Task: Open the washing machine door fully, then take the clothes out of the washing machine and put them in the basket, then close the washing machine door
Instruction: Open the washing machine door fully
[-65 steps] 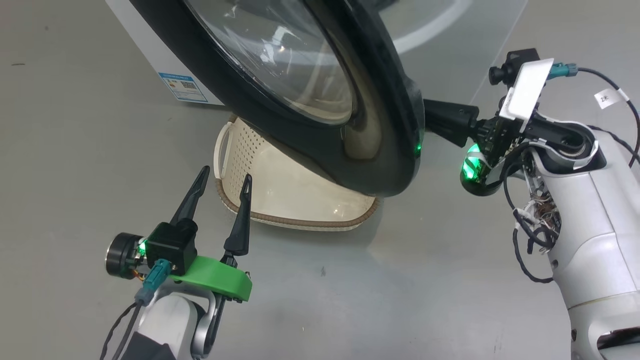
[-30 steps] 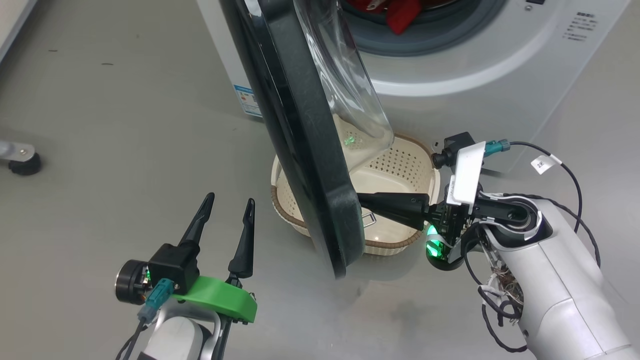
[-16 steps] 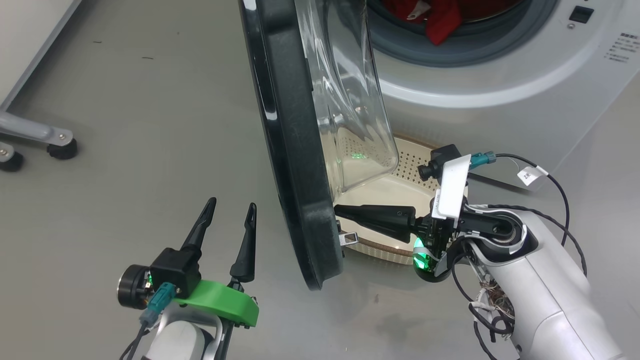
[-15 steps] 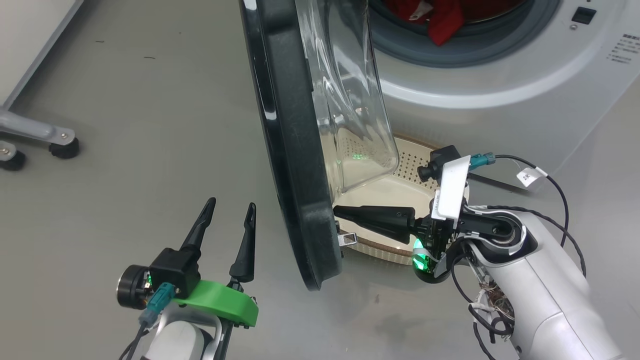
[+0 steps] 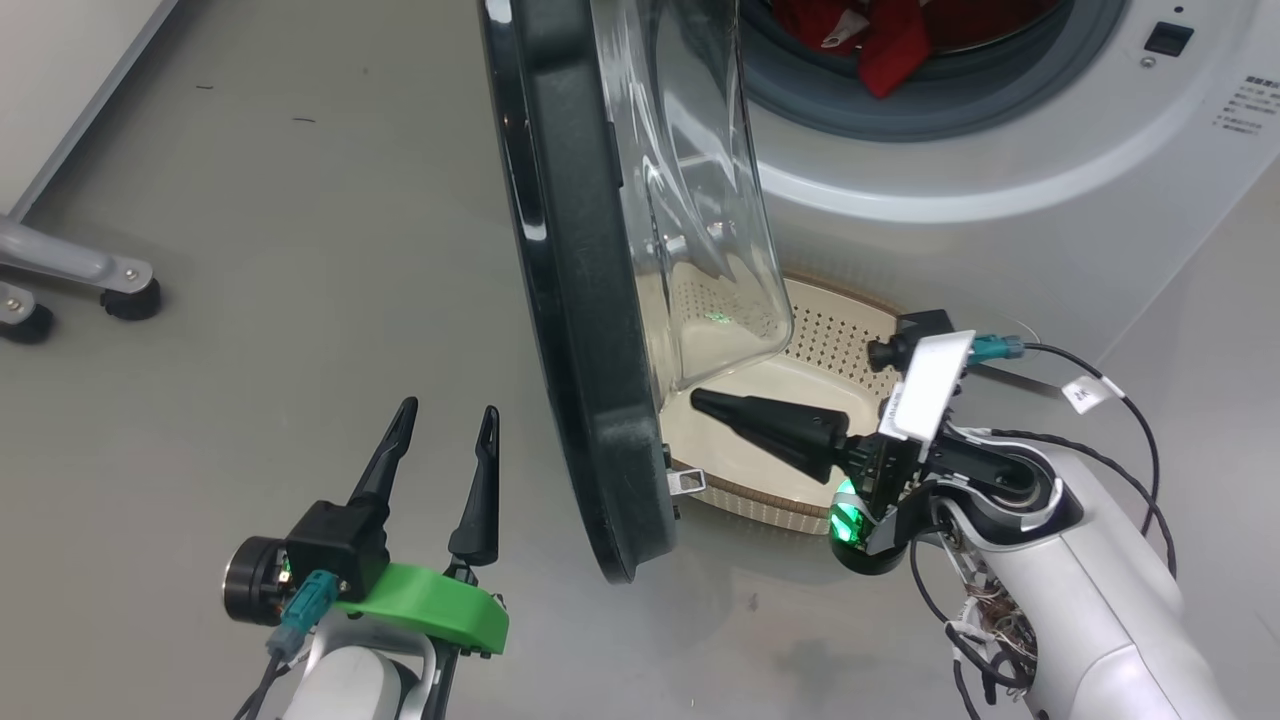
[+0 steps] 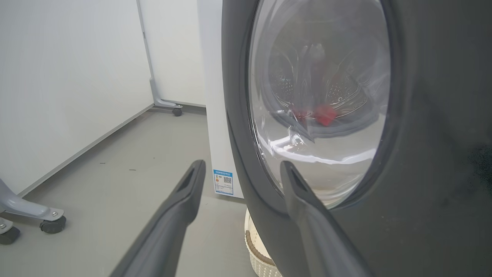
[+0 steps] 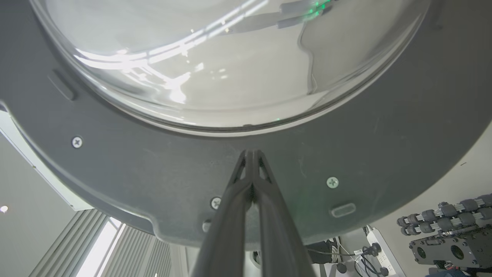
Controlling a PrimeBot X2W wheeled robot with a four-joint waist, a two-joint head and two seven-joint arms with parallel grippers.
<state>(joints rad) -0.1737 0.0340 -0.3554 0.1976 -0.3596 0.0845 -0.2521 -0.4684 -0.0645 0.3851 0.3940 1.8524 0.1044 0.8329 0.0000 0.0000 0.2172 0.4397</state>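
Small blue label (image 6: 223, 181) on white washing machine (image 5: 1000, 230) unreadable, black-rimmed glass door (image 5: 590, 300) edge-on, hiding part of cream perforated basket (image 5: 830, 340), red clothes (image 5: 885, 45) inside cropped, left gripper (image 5: 449, 407) spread empty, right gripper (image 5: 702, 399) pinched closed near door

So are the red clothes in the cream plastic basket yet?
No, the bright red fabric clothes sit in the big white washing machine's drum, and no red shows in the cream perforated basket.

Clothes (image 5: 893, 52) lie in the washing machine (image 5: 1050, 170), basket (image 5: 840, 335) before it.
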